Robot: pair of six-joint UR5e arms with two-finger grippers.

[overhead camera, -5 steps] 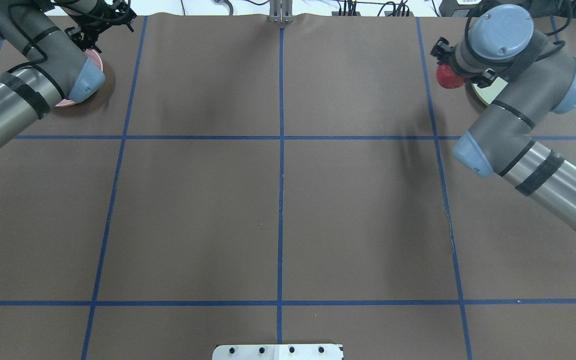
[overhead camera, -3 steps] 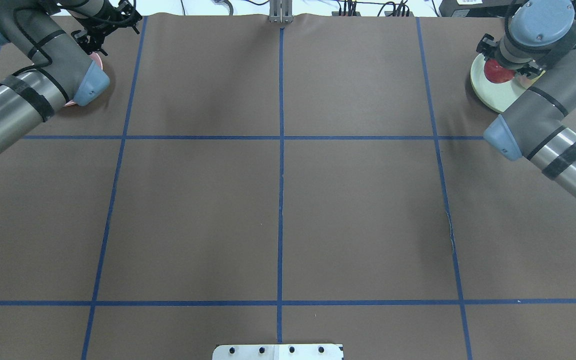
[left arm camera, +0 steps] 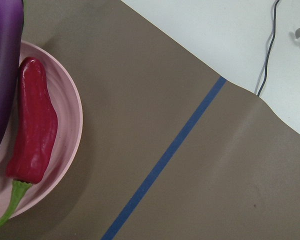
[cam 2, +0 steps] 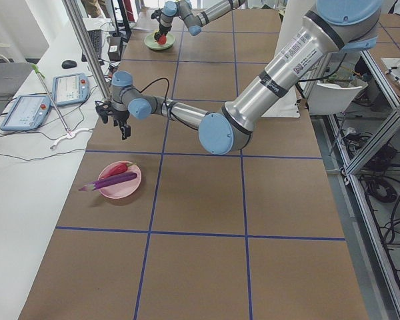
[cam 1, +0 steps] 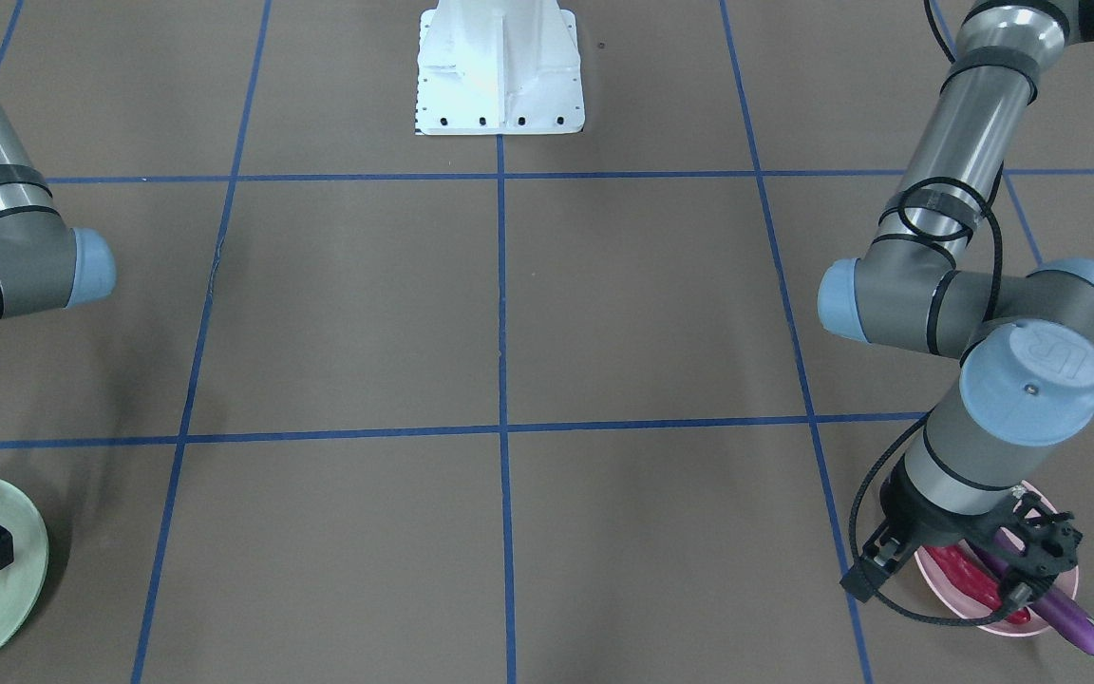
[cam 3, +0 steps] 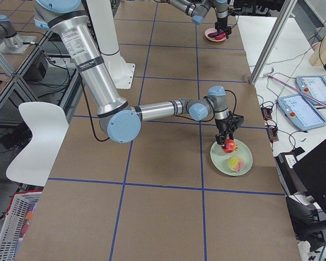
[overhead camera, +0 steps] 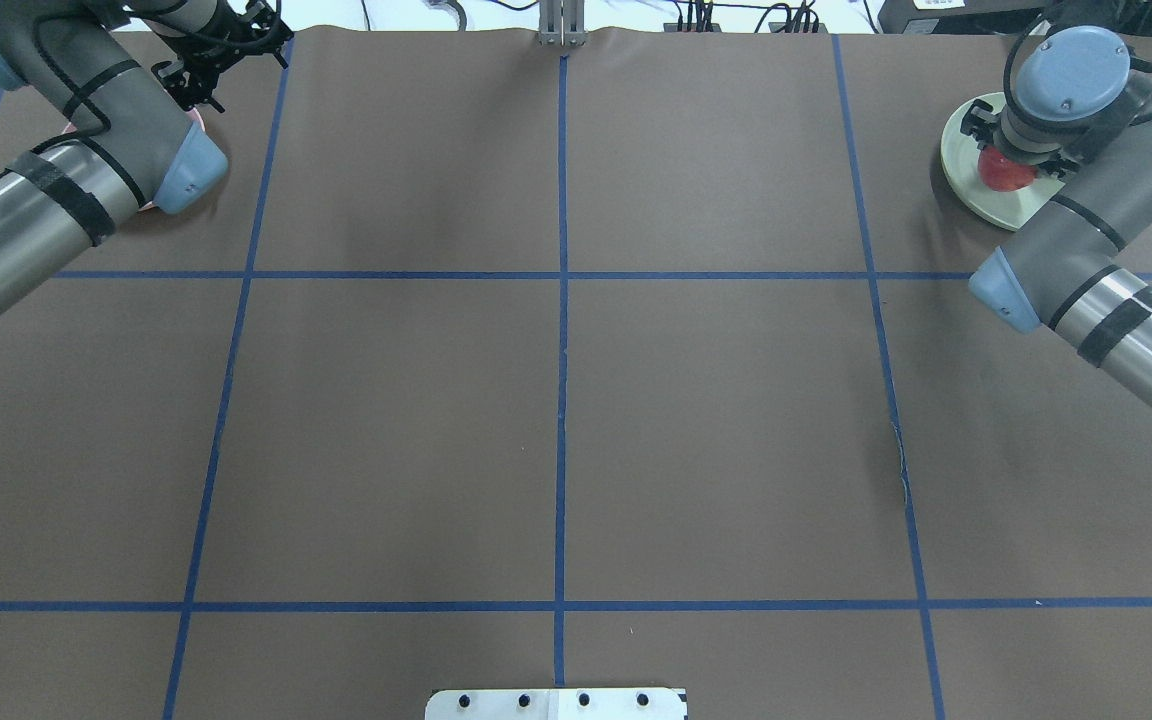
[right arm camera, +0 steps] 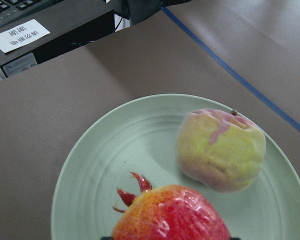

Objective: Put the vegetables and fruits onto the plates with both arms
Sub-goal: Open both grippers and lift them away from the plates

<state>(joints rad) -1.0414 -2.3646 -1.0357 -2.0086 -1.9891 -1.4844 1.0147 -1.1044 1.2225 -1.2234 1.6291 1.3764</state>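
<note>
The pale pink plate (cam 1: 948, 591) holds the purple eggplant (cam 1: 1074, 622) and the red chili pepper (left arm camera: 35, 125); both also show in the exterior left view (cam 2: 117, 180). My left gripper (cam 1: 1031, 560) is open and empty, raised above and beside that plate. The mint green plate (right arm camera: 90, 165) holds the peach (right arm camera: 220, 150). My right gripper (cam 3: 227, 140) is shut on the pomegranate (overhead camera: 1006, 172) and holds it low over the green plate (overhead camera: 966, 190), next to the peach (cam 3: 234, 163).
The white base block (cam 1: 499, 71) stands at the robot's side of the table. A metal pole (cam 2: 87, 47) and tablets (cam 2: 53, 93) stand on the white desk past the far table edge. A black box (right arm camera: 50, 35) lies behind the green plate.
My right arm has carried the pomegranate from beside the green plate to over it and lowered it. My left gripper has drifted slightly away from the pink plate.
</note>
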